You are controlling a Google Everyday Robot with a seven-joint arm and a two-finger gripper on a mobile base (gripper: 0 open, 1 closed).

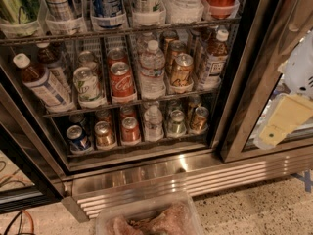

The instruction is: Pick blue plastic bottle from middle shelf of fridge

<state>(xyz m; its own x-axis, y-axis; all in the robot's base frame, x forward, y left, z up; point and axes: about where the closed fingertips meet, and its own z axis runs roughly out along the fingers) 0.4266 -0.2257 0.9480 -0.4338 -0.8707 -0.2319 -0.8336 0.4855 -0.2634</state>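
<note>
The blue plastic bottle (43,83) leans at the far left of the fridge's middle shelf (146,101). It has a white cap, amber drink and a pale blue-and-white label. A second like bottle (213,58) stands at the right end of the same shelf, and a third stands behind the left one. My gripper (277,126), cream-coloured below a white arm housing, hangs at the right edge in front of the right glass door. It is well right of the shelf and apart from every bottle. The fridge's ribbed steel base grille (205,176) runs below.
On the middle shelf stand a green-white can (87,84), a red cola can (121,80), a clear water bottle (152,70) and a gold can (181,70). Short cans fill the lowest tier. A dark door post (252,77) divides the openings. A clear plastic tub (146,218) sits on the floor.
</note>
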